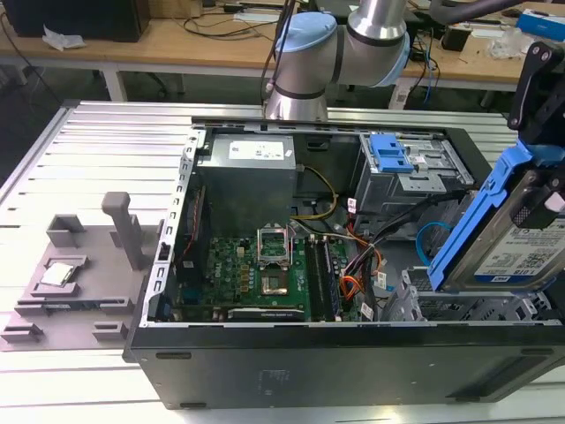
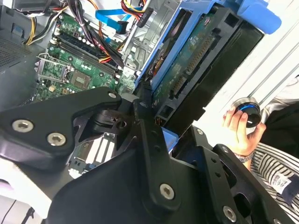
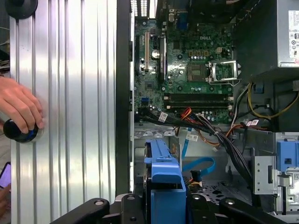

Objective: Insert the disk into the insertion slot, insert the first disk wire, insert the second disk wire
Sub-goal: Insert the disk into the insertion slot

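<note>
1. At the exterior view's left, a grey fixture [image 1: 79,265] lay on the ribbed table [image 1: 115,141].
2. In the middle stood the open case [image 1: 335,362], with its motherboard [image 1: 256,274] exposed.
3. At the right, the disk [image 1: 516,252] hung steeply tilted over the slot [image 1: 441,305], not in it.
4. In the first wrist view, the gripper [image 3: 164,205] was pinching the disk by its blue carrier.

The disk [image 1: 508,243] is silver with a white-and-blue label [image 1: 530,262], framed by a bright blue carrier [image 1: 477,225]. The motherboard [image 1: 256,274] is green, the case [image 1: 309,371] black, the counter [image 1: 97,150] ribbed silver, the sleeve [image 2: 273,163] black-and-white striped.
</note>
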`<state>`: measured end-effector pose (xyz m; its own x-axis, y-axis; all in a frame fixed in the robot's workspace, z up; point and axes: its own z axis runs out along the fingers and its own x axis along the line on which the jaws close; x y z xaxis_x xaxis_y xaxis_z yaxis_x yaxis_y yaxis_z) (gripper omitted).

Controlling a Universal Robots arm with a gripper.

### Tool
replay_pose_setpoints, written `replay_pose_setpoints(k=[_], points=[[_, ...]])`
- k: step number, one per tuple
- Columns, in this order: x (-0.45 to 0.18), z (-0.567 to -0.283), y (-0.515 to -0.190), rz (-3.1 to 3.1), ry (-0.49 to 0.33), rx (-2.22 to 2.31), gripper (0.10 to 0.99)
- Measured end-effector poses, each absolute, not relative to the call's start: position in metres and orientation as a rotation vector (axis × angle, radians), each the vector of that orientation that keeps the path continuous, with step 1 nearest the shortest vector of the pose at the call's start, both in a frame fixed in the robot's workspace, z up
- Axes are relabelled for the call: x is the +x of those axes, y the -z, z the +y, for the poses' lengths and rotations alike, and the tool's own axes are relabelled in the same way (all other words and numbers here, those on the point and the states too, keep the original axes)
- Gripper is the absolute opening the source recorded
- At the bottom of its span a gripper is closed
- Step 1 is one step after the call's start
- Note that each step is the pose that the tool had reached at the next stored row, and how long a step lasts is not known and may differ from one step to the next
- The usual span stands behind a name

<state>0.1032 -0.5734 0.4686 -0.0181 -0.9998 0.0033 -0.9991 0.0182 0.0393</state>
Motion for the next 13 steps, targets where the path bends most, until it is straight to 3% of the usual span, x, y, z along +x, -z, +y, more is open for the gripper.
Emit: replay_pose_setpoints(k=[13], points=[[0.0977, -0.5698, -0.4624, -2.220, 0.040, 2.180, 0.365]])
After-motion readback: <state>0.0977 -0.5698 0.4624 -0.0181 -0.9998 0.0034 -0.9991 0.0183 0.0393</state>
